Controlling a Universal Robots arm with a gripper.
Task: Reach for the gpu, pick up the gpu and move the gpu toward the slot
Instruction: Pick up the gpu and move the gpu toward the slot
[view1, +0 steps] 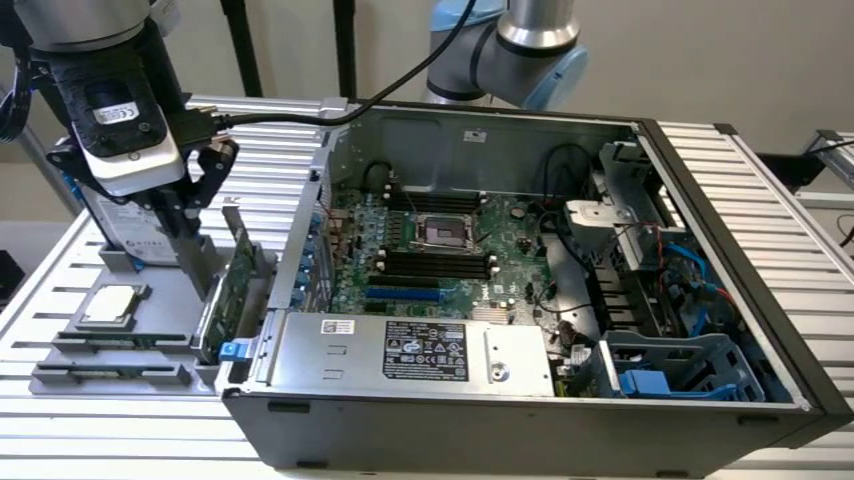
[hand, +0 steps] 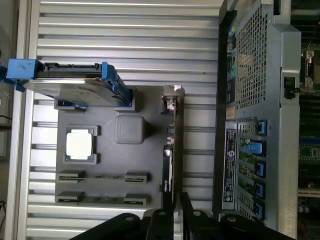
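We see the gripper (view1: 190, 255) hanging over the grey parts tray (hand: 150, 165), which lies on the slatted metal table (view1: 801, 190) at the exterior view's left of the open computer case (view1: 534, 440). The gpu (view1: 240, 268) stands upright on its long edge in the tray. It runs along the tray's side nearest the case, just beside the case's outer wall, with its silver end bracket toward the hard drive (view1: 127, 225). The card rests in the tray, not yet lifted out. In the exterior view the gripper comes down just beside the card, on the side away from the case. It is in front of the hard drive, which stands on edge in a carrier with blue corners. In the wrist view we look along the card's thin top edge, and the end away from the bracket runs up to the gripper. We cannot tell whether the fingers are parted or closed on the card. Elsewhere on the tray we find the square silver CPU chip (hand: 80, 144) in its own recess and a small grey square block (hand: 130, 129) between the chip and the card. Two memory sticks (hand: 102, 177) lie there side by side. Inside the case the motherboard (view1: 441, 250) lies flat with a blue slot (view1: 400, 295) near its front edge, well apart from the card. A silver labelled box (view1: 414, 350) sits in front of it.
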